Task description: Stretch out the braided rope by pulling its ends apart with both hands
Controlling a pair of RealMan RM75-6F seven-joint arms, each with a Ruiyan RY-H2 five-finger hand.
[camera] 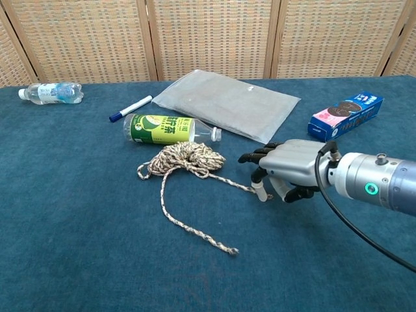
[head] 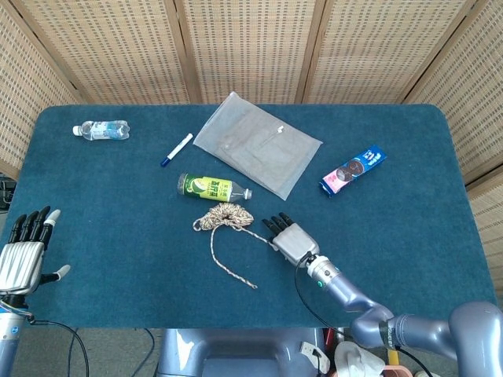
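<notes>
The braided rope [camera: 185,158] lies in a loose bundle mid-table, just in front of a green bottle. One strand curves forward to a free end near the front. Another strand runs right from the bundle to my right hand [camera: 286,172], which pinches that end low against the cloth. From the head view the rope [head: 223,216] sits left of the right hand [head: 289,238]. My left hand [head: 23,255] hovers over the table's left edge, fingers apart, holding nothing, far from the rope.
A green bottle [camera: 162,128] lies right behind the rope. Behind it are a blue-capped pen [camera: 131,108] and a grey pouch [camera: 224,104]. A water bottle [camera: 51,92] lies far left and a blue cookie pack [camera: 344,117] far right.
</notes>
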